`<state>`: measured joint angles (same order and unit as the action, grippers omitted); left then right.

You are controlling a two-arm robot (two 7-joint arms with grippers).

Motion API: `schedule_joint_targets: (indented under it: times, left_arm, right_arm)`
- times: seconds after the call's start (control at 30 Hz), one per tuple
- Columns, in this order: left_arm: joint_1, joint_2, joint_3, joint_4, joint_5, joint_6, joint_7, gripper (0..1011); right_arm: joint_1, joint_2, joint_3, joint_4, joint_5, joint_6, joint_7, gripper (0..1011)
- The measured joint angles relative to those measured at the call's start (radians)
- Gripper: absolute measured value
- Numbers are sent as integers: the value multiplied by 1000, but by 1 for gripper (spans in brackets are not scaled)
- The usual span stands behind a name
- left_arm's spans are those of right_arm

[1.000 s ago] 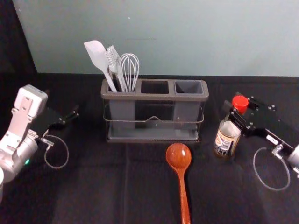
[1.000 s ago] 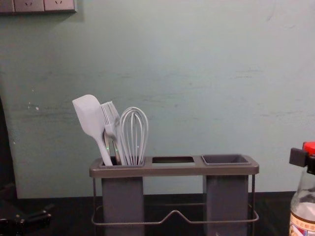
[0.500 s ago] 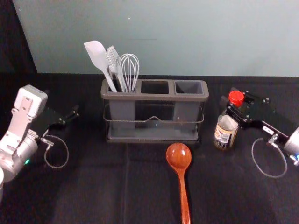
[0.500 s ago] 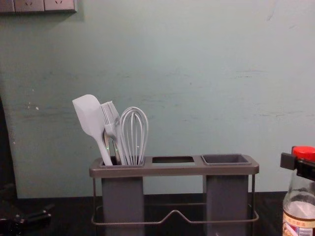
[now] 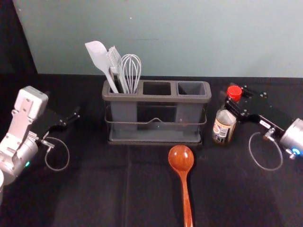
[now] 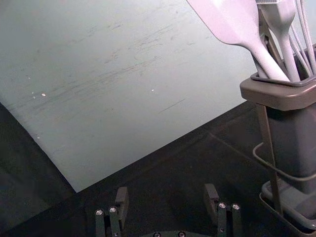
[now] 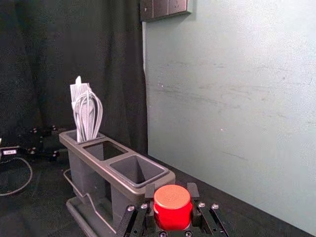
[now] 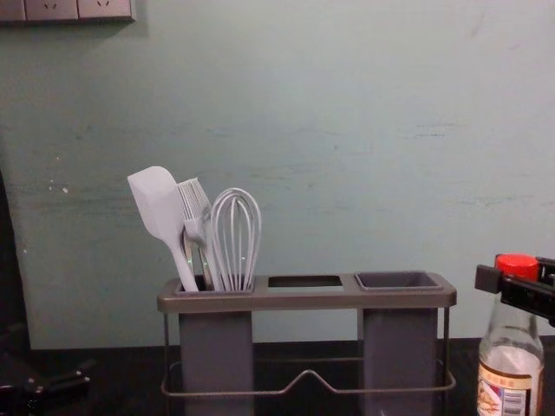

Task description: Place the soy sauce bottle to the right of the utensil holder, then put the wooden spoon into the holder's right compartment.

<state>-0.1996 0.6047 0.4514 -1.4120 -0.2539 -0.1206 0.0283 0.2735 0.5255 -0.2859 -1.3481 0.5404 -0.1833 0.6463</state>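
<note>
At the far left I've got a dark curtain [image 5: 14, 42], and high on the left of the wall [image 5: 199, 38] my chest view gives me a socket panel [image 8: 52, 10]. My left gripper [image 5: 71, 117] hangs idle over on the left of the worktop [image 5: 94, 189], its jaws spread apart with nothing between them. Next comes the utensil holder [image 5: 108, 92], standing upright in front of the wall. Its left compartment [image 5: 124, 111] carries a pale spatula [image 5: 98, 54] leaning out to the left, a brush [image 5: 113, 59] beside it and a whisk [image 5: 131, 71] on the right. The middle opening [image 5: 157, 98] and the right compartment [image 5: 188, 113] are both uncovered, and a wire rail [image 5: 155, 122] bows across the holder's front. The wooden spoon [image 5: 181, 161] lies on the worktop before the holder's right part, bowl towards the holder, handle towards me. To the right of the holder, near it but apart, I have the soy sauce bottle [image 5: 221, 128] roughly upright, though I can't tell whether its base touches down. My right gripper [image 5: 233, 105] reaches in from the right with its jaws clamped around the bottle just under the red cap [image 5: 234, 92]. Bottle and gripper together crowd the space beside the right compartment.
</note>
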Motion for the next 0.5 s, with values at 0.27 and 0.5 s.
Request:
schedule_joint_targets:
  times: [0.27, 0.5]
  left_arm:
    - [0, 0, 0, 0, 0, 0, 0, 1005]
    - [0, 0, 0, 0, 0, 0, 0, 1005]
  right_arm:
    - [18, -19, -7, 25, 1, -9, 0, 392]
    - [24, -27, -11, 32, 0, -12, -7, 393]
